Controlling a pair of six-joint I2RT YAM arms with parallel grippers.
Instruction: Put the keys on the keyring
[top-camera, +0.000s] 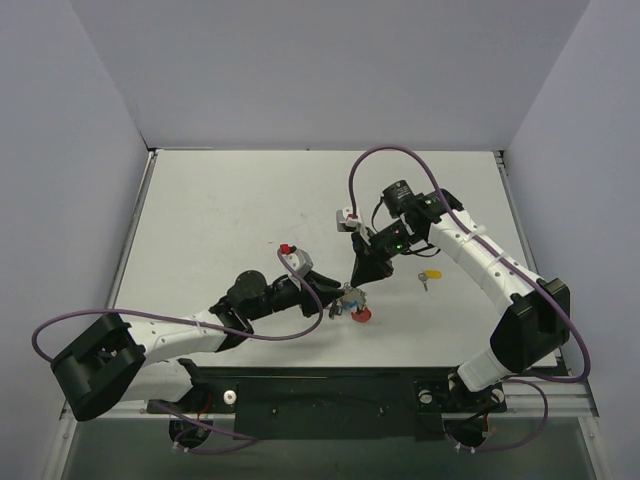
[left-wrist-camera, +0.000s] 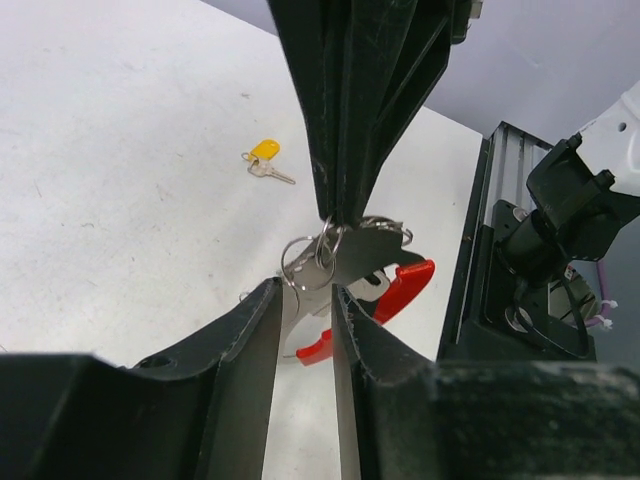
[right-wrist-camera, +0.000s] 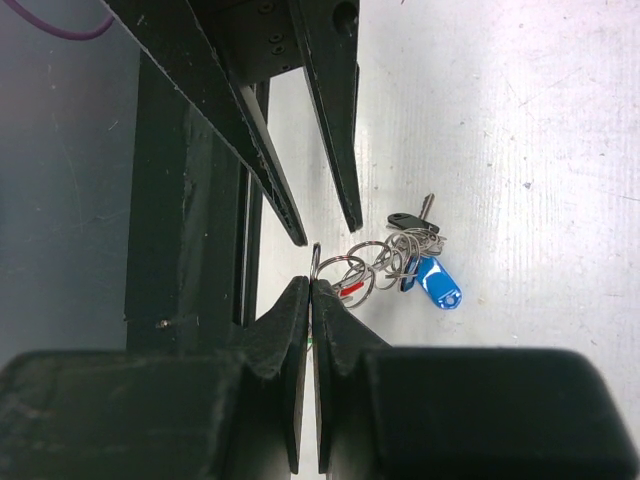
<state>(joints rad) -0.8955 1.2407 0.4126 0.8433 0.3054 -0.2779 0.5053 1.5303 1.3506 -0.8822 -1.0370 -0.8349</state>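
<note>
Left wrist view, centre: your right gripper (left-wrist-camera: 330, 215) is pinching, jaws fully closed, a silvery loop of the red-and-silver wire keyring (left-wrist-camera: 405, 285). Your left gripper (left-wrist-camera: 306, 290) is standing with jaws part-way apart just short of it, and it is not gripping anything. Yellow-capped silvery key (left-wrist-camera: 262, 152) is lying upper left.

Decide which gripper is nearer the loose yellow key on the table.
Right. The right gripper, pinching the keyring, sits between the yellow key and the left gripper, which reaches in from the keyring's far side.

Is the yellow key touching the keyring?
Apart. The left wrist view shows the yellow key lying alone, with table between it and the keyring.
</note>
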